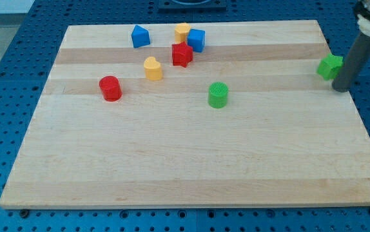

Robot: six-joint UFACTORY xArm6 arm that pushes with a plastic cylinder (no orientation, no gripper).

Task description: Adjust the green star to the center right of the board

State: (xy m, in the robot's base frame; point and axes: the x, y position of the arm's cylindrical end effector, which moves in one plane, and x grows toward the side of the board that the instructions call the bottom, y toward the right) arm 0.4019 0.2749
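Observation:
The green star [330, 66] lies at the right edge of the wooden board [191, 161], in its upper half. My tip [341, 87] stands just right of and slightly below the star, close to it or touching it, at the board's right edge. The dark rod rises from there toward the view's top right corner.
A green cylinder [218, 95] sits near the board's middle. A red cylinder [110, 88] and a yellow heart [153, 68] lie to the left. A red star [182, 55], a blue cube [196, 40], a yellow block [182, 31] and a blue block [140, 36] cluster at the top.

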